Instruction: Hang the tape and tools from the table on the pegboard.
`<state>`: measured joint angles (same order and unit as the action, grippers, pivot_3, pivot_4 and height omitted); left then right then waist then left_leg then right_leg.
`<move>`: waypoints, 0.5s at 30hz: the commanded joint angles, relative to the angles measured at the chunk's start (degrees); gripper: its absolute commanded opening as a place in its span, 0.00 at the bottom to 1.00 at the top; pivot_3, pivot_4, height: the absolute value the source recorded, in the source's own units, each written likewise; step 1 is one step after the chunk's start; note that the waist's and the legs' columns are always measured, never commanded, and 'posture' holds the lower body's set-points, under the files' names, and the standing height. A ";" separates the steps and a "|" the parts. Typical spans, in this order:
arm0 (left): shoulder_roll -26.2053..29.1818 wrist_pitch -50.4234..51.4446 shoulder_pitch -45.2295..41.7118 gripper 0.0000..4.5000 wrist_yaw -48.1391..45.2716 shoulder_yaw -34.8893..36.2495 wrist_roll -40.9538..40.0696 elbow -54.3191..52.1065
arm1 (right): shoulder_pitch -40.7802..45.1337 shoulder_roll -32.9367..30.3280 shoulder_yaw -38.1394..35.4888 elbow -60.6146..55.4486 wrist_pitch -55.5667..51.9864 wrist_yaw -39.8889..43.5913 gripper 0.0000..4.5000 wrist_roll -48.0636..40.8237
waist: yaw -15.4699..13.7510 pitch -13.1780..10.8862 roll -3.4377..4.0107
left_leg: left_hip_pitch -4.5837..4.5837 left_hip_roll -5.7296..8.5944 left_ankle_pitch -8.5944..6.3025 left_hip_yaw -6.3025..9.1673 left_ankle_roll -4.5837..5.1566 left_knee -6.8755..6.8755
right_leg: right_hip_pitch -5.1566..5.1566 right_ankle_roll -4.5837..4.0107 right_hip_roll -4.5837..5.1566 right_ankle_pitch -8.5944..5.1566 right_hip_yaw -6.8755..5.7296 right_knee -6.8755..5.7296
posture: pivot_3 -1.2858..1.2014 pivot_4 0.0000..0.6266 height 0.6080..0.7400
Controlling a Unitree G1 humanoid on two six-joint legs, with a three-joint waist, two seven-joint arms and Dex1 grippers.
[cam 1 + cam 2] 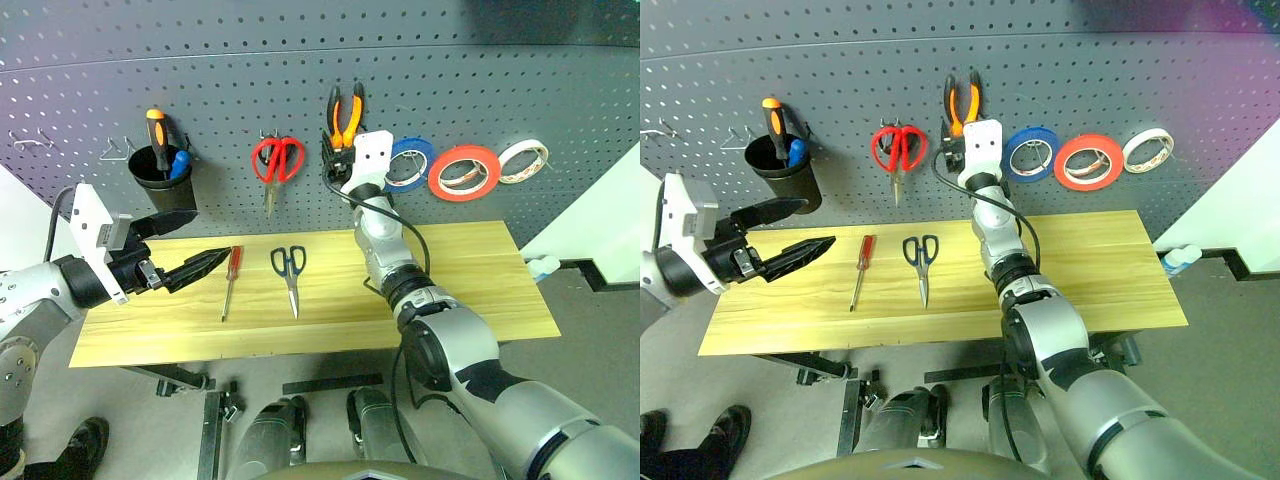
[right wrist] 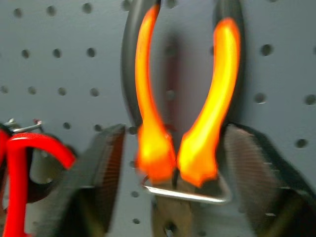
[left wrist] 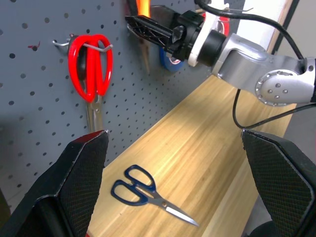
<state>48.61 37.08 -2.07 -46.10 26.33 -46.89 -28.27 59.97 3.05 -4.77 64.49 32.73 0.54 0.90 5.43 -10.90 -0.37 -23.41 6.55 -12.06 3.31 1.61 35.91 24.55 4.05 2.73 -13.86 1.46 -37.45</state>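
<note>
The left arm's black two-fingered tool [image 1: 790, 230] points level, fingers spread wide. The right arm reaches forward, its tool [image 2: 170, 182] fingers parted.

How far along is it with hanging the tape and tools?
Done: red tape and pliers hang on the pegboard; the open right gripper flanks the pliers. Left: blue scissors and screwdriver on the table, near the open, empty left gripper.
</note>
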 commanded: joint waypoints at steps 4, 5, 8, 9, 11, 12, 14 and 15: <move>0.68 -0.51 -0.06 1.00 0.05 2.15 -0.76 -1.63 | 2.03 -0.51 0.28 -1.32 1.72 0.03 0.99 0.24 | -0.02 0.00 0.00 | 0.00 0.00 0.00 0.01 0.00 0.00 | 0.00 0.00 0.00 0.00 0.00 0.01 | 0.50 0.28 1.00; 0.63 -0.54 -0.06 1.00 0.10 2.10 -0.75 -1.64 | 1.87 -0.37 -0.07 -1.60 1.71 1.20 0.99 -0.57 | -0.02 0.00 0.00 | 0.00 0.00 0.00 0.01 0.00 0.00 | -0.01 0.00 0.00 0.00 0.00 0.01 | 0.50 0.28 1.00; 0.55 -0.54 -0.01 1.00 0.15 2.12 -0.83 -1.74 | 1.27 -0.33 -0.55 -2.88 1.91 3.05 0.99 -1.75 | 0.00 0.00 0.00 | 0.00 0.00 0.00 0.01 0.00 -0.01 | -0.01 0.00 0.00 0.00 0.00 0.02 | 0.50 0.28 1.00; 0.53 -0.56 -0.04 1.00 0.13 2.06 -0.82 -1.67 | 1.06 -0.43 -0.48 -3.53 1.96 3.37 0.99 -1.83 | 0.00 0.00 0.00 | 0.00 0.00 0.00 0.01 0.00 -0.01 | -0.01 0.00 0.00 0.00 0.00 0.02 | 0.49 0.28 1.00; 0.48 -0.60 -0.04 1.00 0.09 1.91 -0.76 -1.65 | 0.61 -0.66 -0.47 -5.18 2.04 3.56 0.99 -2.10 | -0.01 -0.01 0.00 | 0.00 0.00 0.00 0.01 0.00 -0.01 | -0.01 0.00 0.00 0.00 0.00 0.03 | 0.49 0.28 1.00; 0.40 -0.61 -0.16 1.00 0.13 1.81 -0.81 -1.55 | 0.43 -0.72 -0.49 -6.06 1.91 3.62 0.99 -2.25 | 0.00 -0.01 0.00 | 0.00 0.00 -0.01 0.01 0.00 -0.02 | -0.01 0.00 0.00 0.00 -0.01 0.03 | 0.49 0.29 1.00; 0.35 -0.70 -0.38 1.00 0.12 1.54 -0.70 -1.39 | 0.02 -0.85 -0.46 -7.99 1.65 3.49 0.99 -2.33 | 0.01 -0.01 0.01 | 0.00 0.00 -0.01 0.01 0.00 -0.02 | -0.01 0.00 0.00 -0.01 0.00 0.04 | 0.49 0.28 1.00; 0.38 -0.78 -0.44 1.00 0.05 1.41 -0.58 -1.31 | -0.19 -0.93 -0.33 -8.96 1.54 3.23 0.99 -2.21 | 0.01 -0.01 0.01 | 0.00 0.00 -0.01 0.02 0.00 -0.03 | -0.01 -0.01 0.00 -0.01 0.00 0.05 | 0.49 0.28 1.00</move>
<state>48.59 37.07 -2.10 -46.02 26.27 -46.90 -28.28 59.55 2.32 -4.95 59.45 33.06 3.85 -0.87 5.44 -10.90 -0.36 -23.41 6.54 -12.07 3.33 1.61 35.88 24.54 4.04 2.73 -13.87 1.45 -37.39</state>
